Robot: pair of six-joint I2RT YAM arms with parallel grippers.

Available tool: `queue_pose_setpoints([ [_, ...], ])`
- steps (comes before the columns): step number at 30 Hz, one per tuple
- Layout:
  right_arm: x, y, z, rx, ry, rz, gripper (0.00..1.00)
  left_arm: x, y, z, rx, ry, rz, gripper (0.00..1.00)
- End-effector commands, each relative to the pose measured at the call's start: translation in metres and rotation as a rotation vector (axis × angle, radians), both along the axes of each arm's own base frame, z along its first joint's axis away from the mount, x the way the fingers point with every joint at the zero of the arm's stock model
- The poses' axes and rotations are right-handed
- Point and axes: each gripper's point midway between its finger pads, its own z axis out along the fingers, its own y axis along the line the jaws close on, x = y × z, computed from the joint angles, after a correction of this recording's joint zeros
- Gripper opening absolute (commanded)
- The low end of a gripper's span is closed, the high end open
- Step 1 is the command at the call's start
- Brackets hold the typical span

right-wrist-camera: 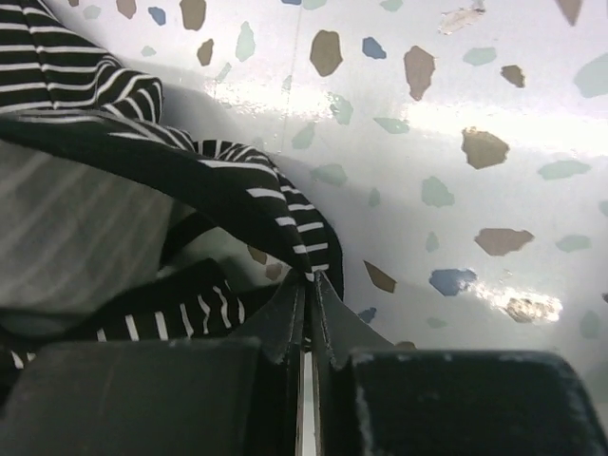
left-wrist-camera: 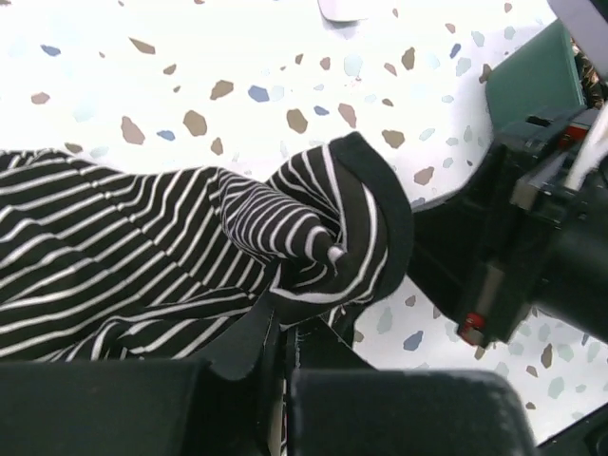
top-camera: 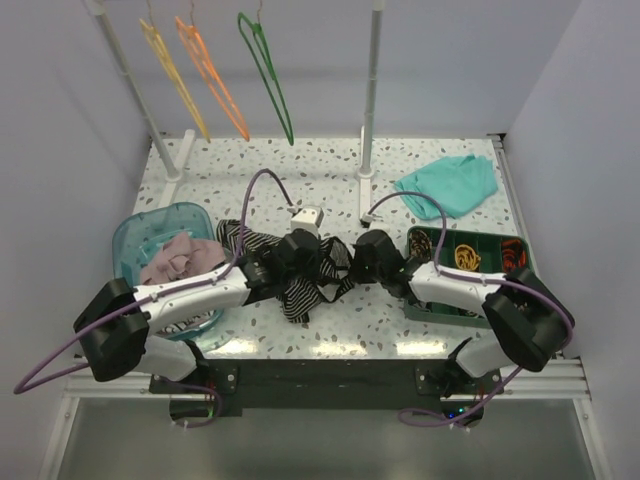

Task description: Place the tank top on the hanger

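Yellow hanger (top-camera: 172,75), orange hanger (top-camera: 212,78) hanging far left; teal cloth (top-camera: 450,183) far right; pink garment (top-camera: 180,258) (in blue basket (top-camera: 160,211)).

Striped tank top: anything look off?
Yes. The black-and-white striped fabric tank top lies in a twisted, crumpled bunch on the speckled table, pinched by left gripper and right gripper; thin green triangular hanger hangs bare behind.

tank top (top-camera: 298,298) on table (top-camera: 300,180), hanger (top-camera: 286,124) behind
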Motion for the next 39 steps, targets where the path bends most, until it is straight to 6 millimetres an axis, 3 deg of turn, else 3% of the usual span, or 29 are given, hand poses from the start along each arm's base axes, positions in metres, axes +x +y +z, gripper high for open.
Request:
queue_pose_setpoints([
  [1,0.013,-0.01,0.051,-0.008,-0.124,-0.033,0.0,0.02,-0.011,0.06,-0.078,-0.137,-0.008,0.0],
  [2,0.012,-0.015,0.059,-0.028,-0.134,-0.024,0.0,0.02,-0.011,0.071,-0.072,-0.16,-0.032,0.0],
  [3,0.017,-0.015,0.08,-0.02,-0.175,-0.033,0.0,0.019,-0.011,0.084,-0.075,-0.177,-0.044,0.0],
  [5,0.015,-0.026,0.119,-0.029,-0.242,-0.035,0.0,0.018,-0.009,0.126,-0.097,-0.225,-0.064,0.0],
  [6,0.021,-0.028,0.152,-0.009,-0.306,-0.054,0.0,0.018,-0.01,0.157,-0.118,-0.277,-0.084,0.0],
  [8,0.018,-0.042,0.193,-0.026,-0.383,-0.053,0.0,0.011,-0.004,0.189,-0.12,-0.315,-0.116,0.0],
  [9,0.021,-0.047,0.229,-0.007,-0.447,-0.079,0.0,0.01,-0.002,0.22,-0.158,-0.356,-0.121,0.0],
  [11,0.016,-0.057,0.262,-0.023,-0.502,-0.065,0.0,0.003,0.008,0.246,-0.163,-0.382,-0.127,0.0],
  [12,0.015,-0.058,0.294,0.01,-0.552,-0.068,0.0,-0.002,0.015,0.27,-0.189,-0.409,-0.127,0.0],
  [14,0.01,-0.063,0.319,-0.001,-0.589,-0.049,0.0,-0.008,0.022,0.291,-0.209,-0.429,-0.124,0.0],
  [15,0.008,-0.065,0.345,0.027,-0.631,-0.05,0.0,-0.011,0.028,0.313,-0.241,-0.457,-0.114,0.0],
  [17,0.003,-0.066,0.364,0.021,-0.654,-0.016,0.0,-0.014,0.041,0.323,-0.234,-0.455,-0.081,0.0],
  [18,0.002,-0.065,0.382,0.039,-0.678,-0.012,0.0,-0.016,0.047,0.335,-0.243,-0.468,-0.067,0.0],
  [21,-0.001,-0.062,0.399,0.053,-0.696,0.016,0.0,-0.012,0.06,0.323,-0.187,-0.445,-0.011,0.0],
  [23,-0.003,-0.058,0.395,0.059,-0.678,0.039,0.0,-0.014,0.063,0.311,-0.169,-0.419,-0.004,0.0],
  [24,-0.002,-0.057,0.386,0.05,-0.662,0.043,0.0,-0.013,0.061,0.29,-0.135,-0.388,-0.012,0.0],
  [26,-0.002,-0.056,0.371,0.038,-0.636,0.045,0.0,-0.016,0.061,0.272,-0.141,-0.364,-0.017,0.01],
  [27,0.001,-0.053,0.35,0.009,-0.596,0.053,0.0,-0.014,0.061,0.239,-0.099,-0.317,-0.021,0.02],
  [29,0.004,-0.048,0.324,-0.008,-0.549,0.058,0.0,-0.013,0.061,0.217,-0.121,-0.284,-0.04,0.07],
  [30,0.007,-0.048,0.296,-0.05,-0.505,0.058,0.0,-0.012,0.062,0.18,-0.086,-0.228,-0.05,0.1],
  [31,0.012,-0.046,0.285,-0.06,-0.495,0.05,0.0,-0.012,0.056,0.176,-0.138,-0.224,-0.086,0.13],
  [32,0.019,-0.041,0.263,-0.102,-0.454,0.05,0.0,-0.004,0.064,0.162,-0.148,-0.2,-0.059,0.14],
  [33,0.023,-0.041,0.246,-0.14,-0.425,0.046,0.0,-0.004,0.066,0.137,-0.139,-0.153,-0.062,0.15],
  [36,0.043,-0.037,0.213,-0.225,-0.375,0.037,0.0,-0.007,0.059,0.124,-0.197,-0.122,-0.088,0.28],
  [37,0.046,-0.034,0.208,-0.228,-0.363,0.046,0.0,-0.01,0.053,0.129,-0.233,-0.131,-0.12,0.38],
  [39,0.054,-0.031,0.188,-0.246,-0.313,0.058,0.0,-0.014,0.051,0.131,-0.248,-0.13,-0.137,0.43],
])
